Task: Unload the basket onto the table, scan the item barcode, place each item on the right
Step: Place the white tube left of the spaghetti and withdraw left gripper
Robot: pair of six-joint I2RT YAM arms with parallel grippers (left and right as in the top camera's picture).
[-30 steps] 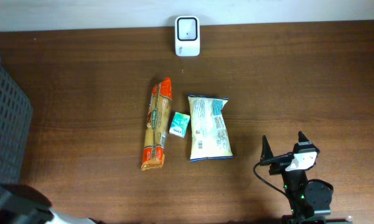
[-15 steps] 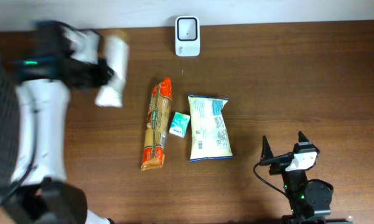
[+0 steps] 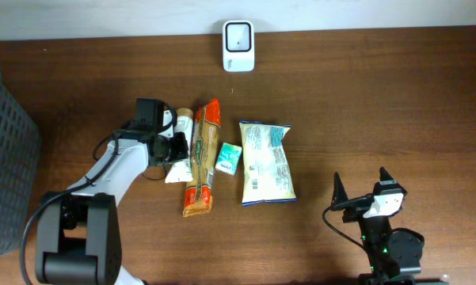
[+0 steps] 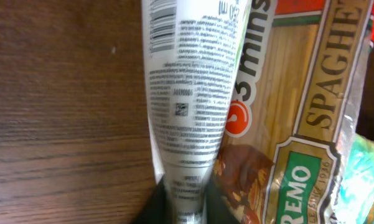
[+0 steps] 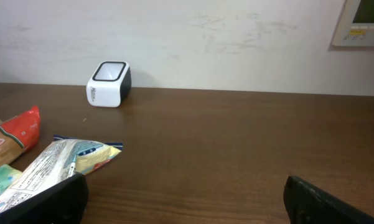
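A white tube (image 3: 177, 162) lies on the table against the left side of the orange spaghetti pack (image 3: 199, 162). In the left wrist view the tube (image 4: 187, 93) runs up the frame with its barcode (image 4: 162, 25) facing the camera. My left gripper (image 4: 185, 196) hugs its middle, a dark finger pressed on each side. The white scanner (image 3: 238, 35) stands at the table's far edge, well away from the tube. My right gripper (image 3: 363, 188) rests near the front right, open and holding nothing, with both fingers spread wide around bare wood (image 5: 183, 199).
A blue-and-white snack bag (image 3: 265, 162) and a small teal box (image 3: 229, 158) lie right of the spaghetti. A dark mesh basket (image 3: 4, 158) stands at the left edge. The scanner (image 5: 109, 84) shows against the back wall.
My left arm swung in from the left with the white tube, then brought it down beside the spaghetti pack. The right arm has stayed still.
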